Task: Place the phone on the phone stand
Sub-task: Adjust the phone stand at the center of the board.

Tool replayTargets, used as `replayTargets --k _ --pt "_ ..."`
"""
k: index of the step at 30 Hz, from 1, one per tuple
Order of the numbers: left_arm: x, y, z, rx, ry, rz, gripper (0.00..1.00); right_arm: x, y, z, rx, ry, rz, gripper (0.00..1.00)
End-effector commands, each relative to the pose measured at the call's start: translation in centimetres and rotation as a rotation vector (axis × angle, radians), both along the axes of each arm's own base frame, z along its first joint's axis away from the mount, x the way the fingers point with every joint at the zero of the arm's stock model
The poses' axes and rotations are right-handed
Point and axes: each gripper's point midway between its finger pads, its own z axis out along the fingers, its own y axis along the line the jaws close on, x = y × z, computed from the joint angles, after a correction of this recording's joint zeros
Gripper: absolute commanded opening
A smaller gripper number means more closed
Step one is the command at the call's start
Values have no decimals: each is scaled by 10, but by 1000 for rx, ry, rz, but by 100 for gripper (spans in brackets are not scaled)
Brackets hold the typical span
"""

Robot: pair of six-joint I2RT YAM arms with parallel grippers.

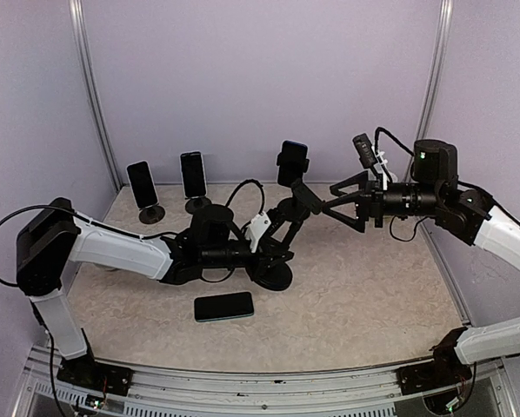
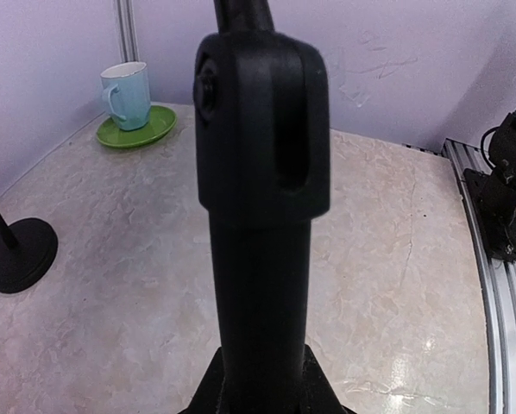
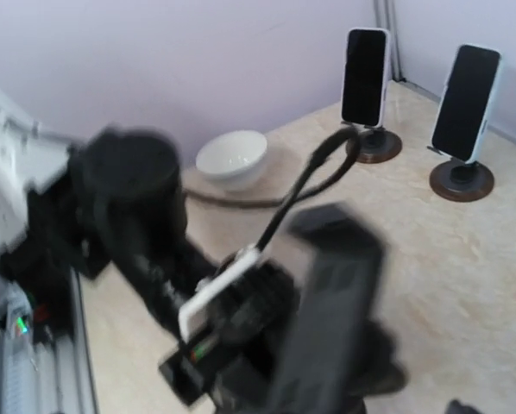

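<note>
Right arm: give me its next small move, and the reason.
Probably close the right fingers on the stand's clamp to adjust it. No phone sits in the stand's clamp yet. The right fingers are open and hold nothing, and the left fingers grip the stand's post to steady it.

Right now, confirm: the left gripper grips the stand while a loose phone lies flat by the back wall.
Wrong spot: the top external view shows the loose phone lying flat at the near side, before the stand, which the left gripper does grip.
</note>
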Motion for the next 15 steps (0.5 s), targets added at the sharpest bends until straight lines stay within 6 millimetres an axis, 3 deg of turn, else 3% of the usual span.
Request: replayTargets --k 1,4,8,15 --pt "0 -12 46 -177 -103 -40 0 13 -9 21 200 119 -27 91" --pt "3 -12 44 -186 -106 -25 0 8 -7 18 264 216 28 86" --pt "8 -18 40 -181 -127 -13 0 17 -5 10 246 294 -1 77" --pt "27 -32 34 -185 -151 34 0 15 3 12 259 362 55 72"
